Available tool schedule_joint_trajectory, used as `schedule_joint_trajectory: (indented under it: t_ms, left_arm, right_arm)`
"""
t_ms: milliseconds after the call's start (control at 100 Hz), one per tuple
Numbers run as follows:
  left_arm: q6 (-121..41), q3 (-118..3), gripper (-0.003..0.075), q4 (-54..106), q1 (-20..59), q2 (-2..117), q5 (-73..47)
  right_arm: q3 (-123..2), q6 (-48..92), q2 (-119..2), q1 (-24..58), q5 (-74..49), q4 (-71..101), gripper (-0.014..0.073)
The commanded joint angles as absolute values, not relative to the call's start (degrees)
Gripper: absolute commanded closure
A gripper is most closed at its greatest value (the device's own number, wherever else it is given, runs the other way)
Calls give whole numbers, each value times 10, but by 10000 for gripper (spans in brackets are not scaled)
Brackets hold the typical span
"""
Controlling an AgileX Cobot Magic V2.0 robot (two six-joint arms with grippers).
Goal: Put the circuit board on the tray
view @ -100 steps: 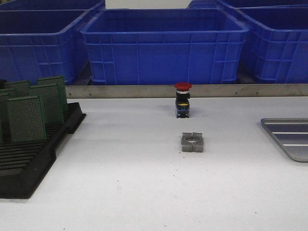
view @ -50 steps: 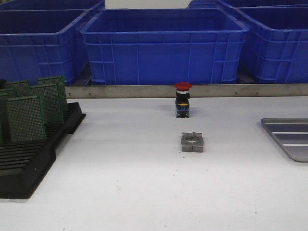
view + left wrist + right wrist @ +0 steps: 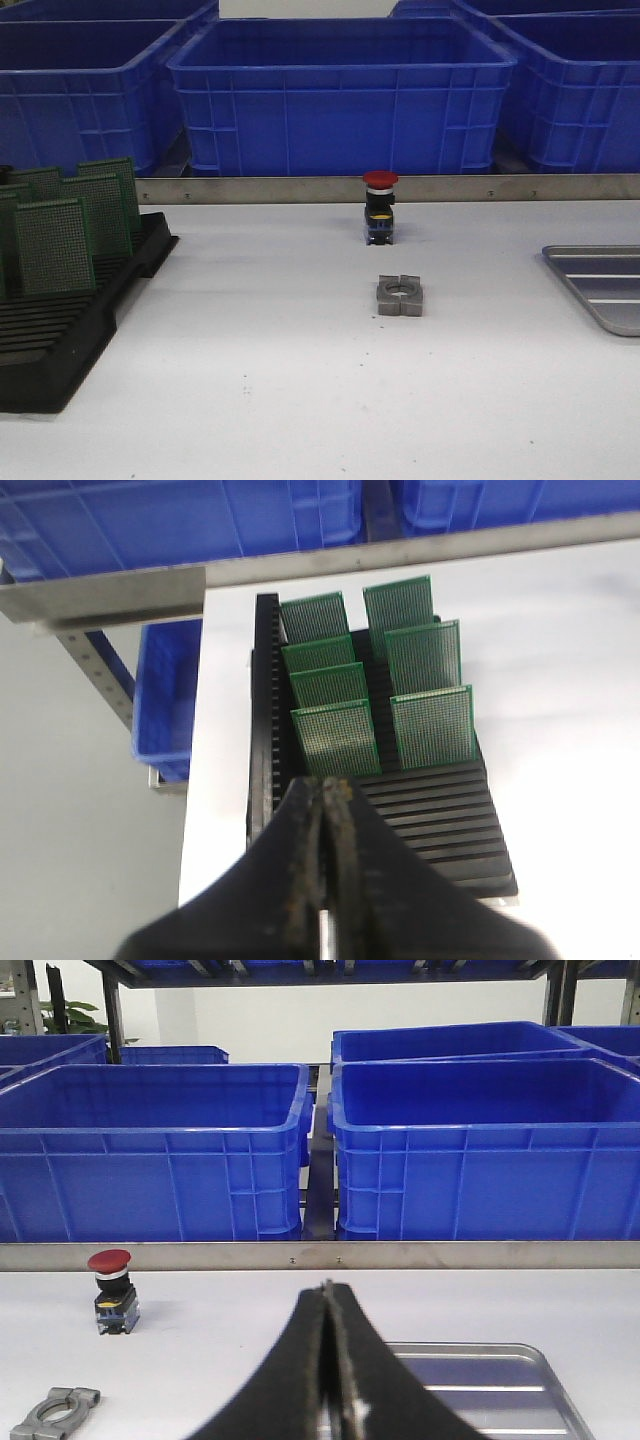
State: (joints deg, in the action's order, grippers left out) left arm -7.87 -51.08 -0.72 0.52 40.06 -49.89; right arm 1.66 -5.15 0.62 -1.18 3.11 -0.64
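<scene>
Boards: green perforated circuit boards (image 3: 55, 245) standing upright in a black slotted plastic rack (image 3: 60, 340), near-left on the white tabletop (image 3: 280, 400).
Tray: shallow silver-grey metal tray with pale ridges (image 3: 600, 285), right edge of tabletop, well apart from the rack.
Centre: red-capped push-button switch (image 3: 380, 207); nearer, a grey metal clamp ring (image 3: 400, 296).
Far side: big blue plastic bins (image 3: 340, 95).
Left gripper (image 3: 327, 790): fingers pressed together, empty, raised short of the rack, on its near side.
Right gripper (image 3: 327, 1295): fingers pressed together, empty, raised short of the tray, on its near side.
</scene>
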Motion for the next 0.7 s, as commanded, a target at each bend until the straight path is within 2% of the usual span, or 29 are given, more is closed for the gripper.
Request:
schedule_joint_trajectory:
  t_ms: [0,280,350,400,470,590,640,690]
  left_arm:
    - [-79,-553,739,-3,4,450,-479]
    - [-79,-570,737,0,4,519,-481]
    - [-79,-570,713,0,4,525,-482]
    - [-79,-570,661,0,4,527,-482]
    - [-79,-570,538,0,4,527,-482]
    - [-79,-570,265,-3,4,527,-482]
    - [-79,-570,198,-3,4,527,-482]
    - [-79,-570,169,0,4,527,-479]
  right_arm:
    - [19,-49,15,-17,80,-12,662]
    - [19,-49,15,-17,80,-12,662]
    - [19,-49,15,-17,80,-12,662]
    - [19,-49,15,-17,80,-12,662]
    - [19,-49,15,-17,80,-12,662]
    - [19,-49,15,-17,80,-12,662]
    - [19,-49,15,-17,80,-12,662]
    - [19,-49,15,-17,80,-12,662]
